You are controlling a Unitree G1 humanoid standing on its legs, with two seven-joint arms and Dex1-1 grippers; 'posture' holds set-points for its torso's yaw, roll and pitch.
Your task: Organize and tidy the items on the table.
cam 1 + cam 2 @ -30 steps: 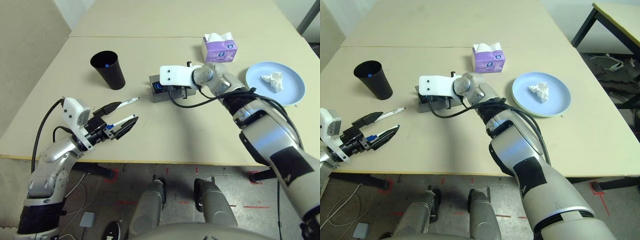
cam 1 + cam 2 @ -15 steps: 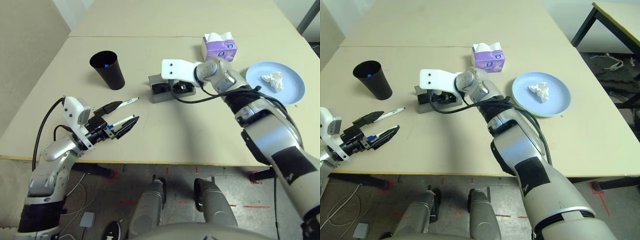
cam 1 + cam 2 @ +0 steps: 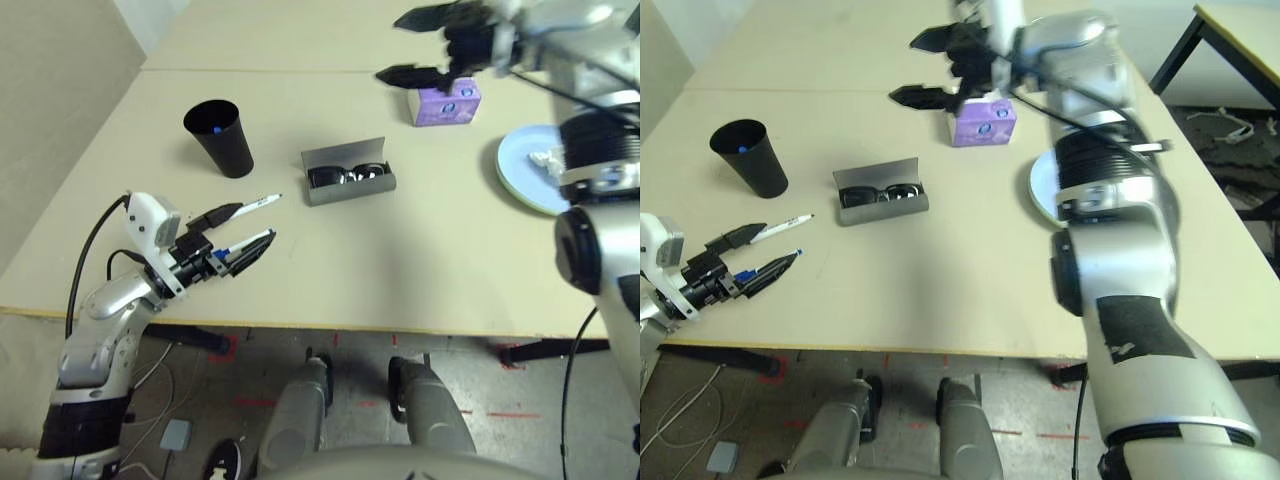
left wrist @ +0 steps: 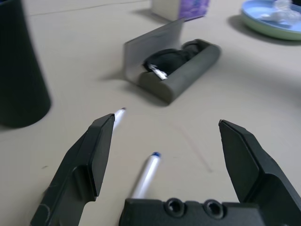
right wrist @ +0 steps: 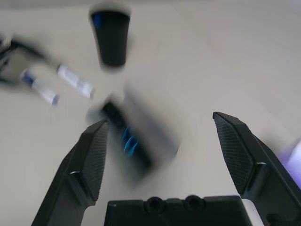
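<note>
Left eye view, left to right: the left end effector (image 3: 228, 238) is seen low over the surface (image 3: 400, 270), fingers spread wide, nothing gripped. Two markers are seen lying on the surface between its fingers: the black-capped marker (image 3: 258, 202) just beside the upper finger, the blue-capped marker (image 3: 240, 246) near the lower one. A black cup (image 3: 219, 137) is stood behind them, something blue inside. At centre the grey glasses case (image 3: 346, 181) lies open, lid up, black sunglasses (image 3: 348, 175) inside. A purple tissue box (image 3: 443, 102) is placed further back. The right end effector (image 3: 425, 45) is raised above the box, wide open, empty. The light-blue plate (image 3: 517, 165) sits at the right, a crumpled tissue (image 3: 545, 157) on it.

Markers are judged light, stiff, smooth and likely to roll; mid-barrel is the best hold. The case is judged rigid and light; its lid is best pushed at the free edge. The tissue is soft and easily pinched anywhere.
</note>
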